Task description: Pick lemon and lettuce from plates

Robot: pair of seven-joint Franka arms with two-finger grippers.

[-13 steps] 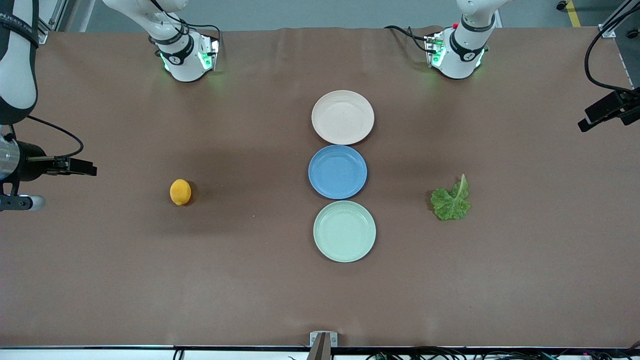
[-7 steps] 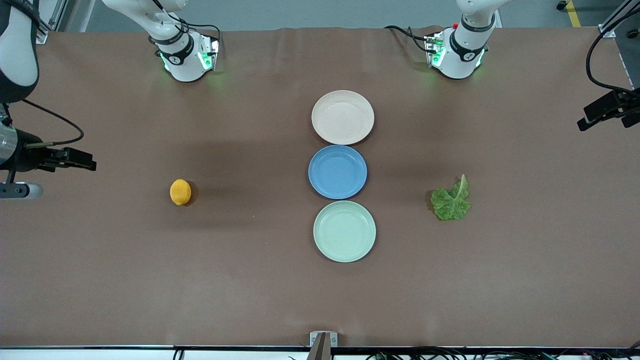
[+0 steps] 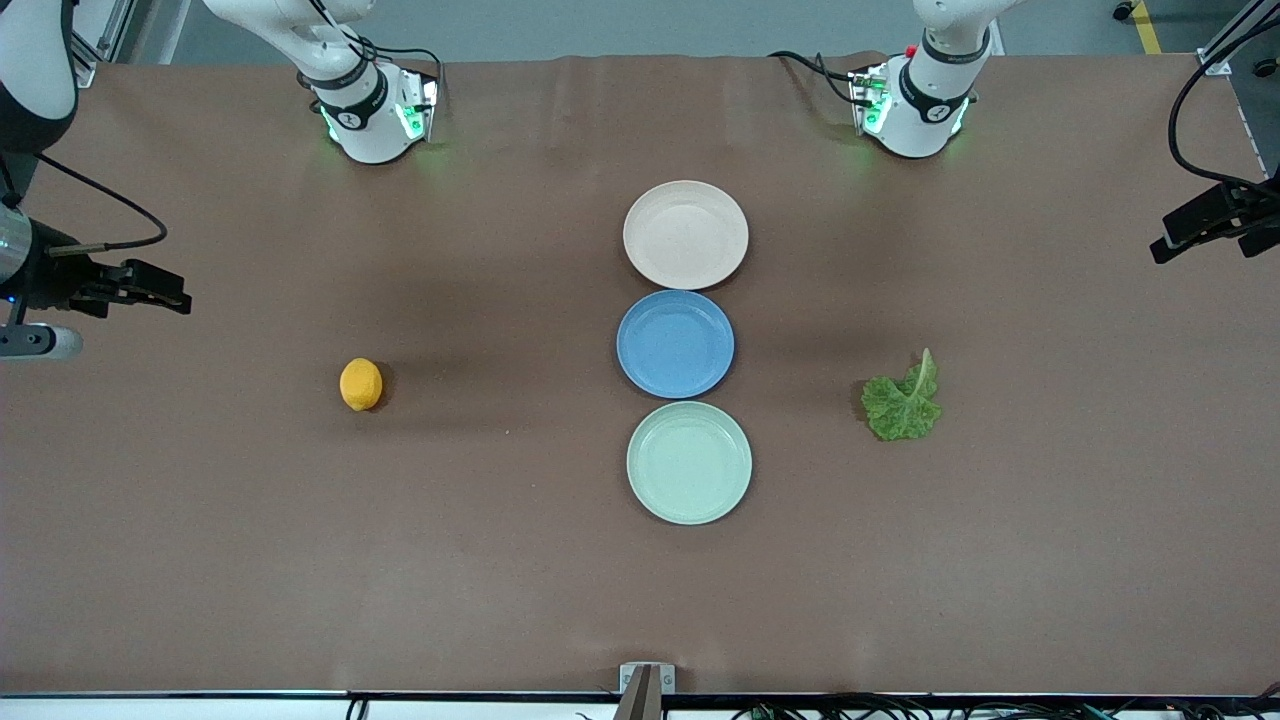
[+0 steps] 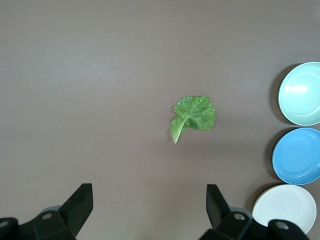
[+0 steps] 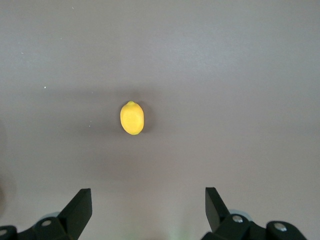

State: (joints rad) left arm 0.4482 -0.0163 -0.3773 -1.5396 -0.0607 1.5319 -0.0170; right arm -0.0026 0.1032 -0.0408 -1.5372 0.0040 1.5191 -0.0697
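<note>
The lemon (image 3: 361,384) lies on the bare table toward the right arm's end; it also shows in the right wrist view (image 5: 132,118). The lettuce (image 3: 903,400) lies on the bare table toward the left arm's end, also in the left wrist view (image 4: 194,114). The beige-pink plate (image 3: 685,234) and the mint plate (image 3: 689,462) are both empty. My right gripper (image 3: 175,297) hangs open and empty (image 5: 148,202) high over the table's right-arm end, away from the lemon. My left gripper (image 3: 1170,243) hangs open and empty (image 4: 150,200) high over the left-arm end.
An empty blue plate (image 3: 675,343) sits between the two task plates in a row down the table's middle. The three plates show at the edge of the left wrist view: mint (image 4: 302,93), blue (image 4: 299,156), beige-pink (image 4: 282,207). Brown cloth covers the table.
The right gripper has drifted toward the robots' base edge of the table; the left gripper has barely moved. Lemon, lettuce and plates have not moved.
</note>
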